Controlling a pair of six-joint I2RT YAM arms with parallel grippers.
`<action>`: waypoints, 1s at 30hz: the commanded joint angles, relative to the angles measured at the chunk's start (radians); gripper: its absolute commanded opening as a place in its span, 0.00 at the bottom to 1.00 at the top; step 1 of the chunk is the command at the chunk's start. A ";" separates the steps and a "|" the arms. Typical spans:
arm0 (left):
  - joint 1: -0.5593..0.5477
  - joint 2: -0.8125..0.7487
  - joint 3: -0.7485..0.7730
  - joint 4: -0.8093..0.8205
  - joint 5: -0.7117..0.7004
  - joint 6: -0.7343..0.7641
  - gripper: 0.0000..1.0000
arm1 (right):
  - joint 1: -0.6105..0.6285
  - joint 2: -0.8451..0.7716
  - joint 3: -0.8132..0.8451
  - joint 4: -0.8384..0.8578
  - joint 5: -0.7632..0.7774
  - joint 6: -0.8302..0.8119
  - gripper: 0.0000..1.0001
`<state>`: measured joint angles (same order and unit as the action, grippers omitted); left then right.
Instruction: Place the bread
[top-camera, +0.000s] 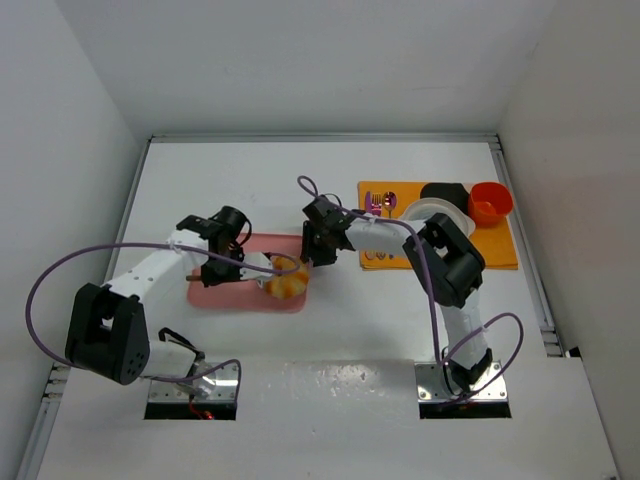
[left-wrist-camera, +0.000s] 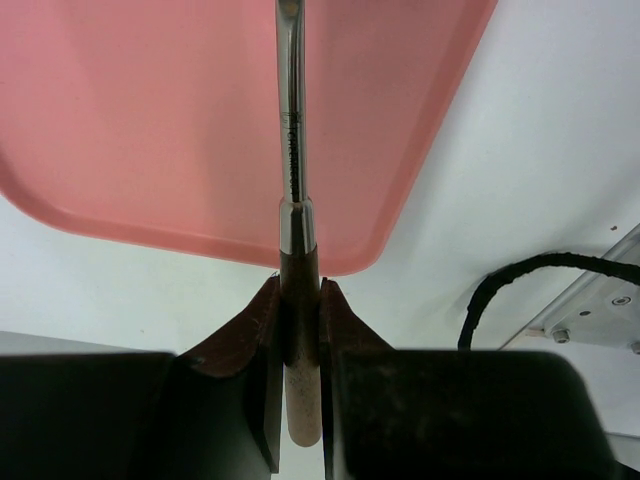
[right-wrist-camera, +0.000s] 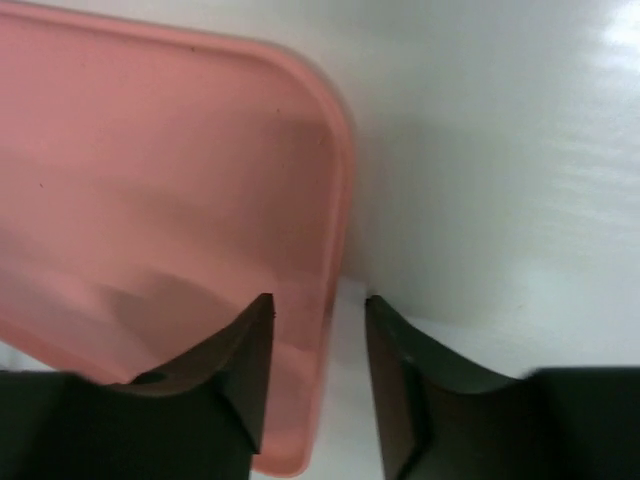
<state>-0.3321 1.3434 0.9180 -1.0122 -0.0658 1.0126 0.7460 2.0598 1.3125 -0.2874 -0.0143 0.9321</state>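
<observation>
The bread (top-camera: 285, 283) (round, golden-yellow, browned patches) sits at the pink tray's (top-camera: 225, 297) right end.

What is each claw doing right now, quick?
Left claw: closed on a thin metal utensil with a brown handle, held over the pink plastic tray.
Right claw: open, holding nothing, at the tray's edge.

Tiny stamped letters run along the metal shaft of the utensil (left-wrist-camera: 290, 150) in the left wrist view. They are too small and blurry to read.
</observation>
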 joint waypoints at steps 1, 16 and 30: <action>0.010 -0.020 0.057 -0.014 0.052 0.014 0.00 | -0.048 -0.055 0.039 0.022 0.001 -0.102 0.45; -0.136 0.196 0.359 -0.092 0.135 -0.170 0.00 | -0.353 -0.358 -0.034 -0.082 -0.013 -0.230 0.62; -0.309 0.719 0.984 -0.184 0.221 -0.442 0.00 | -0.628 -0.840 -0.470 -0.205 0.048 -0.308 0.62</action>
<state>-0.6086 1.9900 1.7668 -1.1740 0.0845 0.6567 0.1505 1.2762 0.8814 -0.4511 0.0208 0.6498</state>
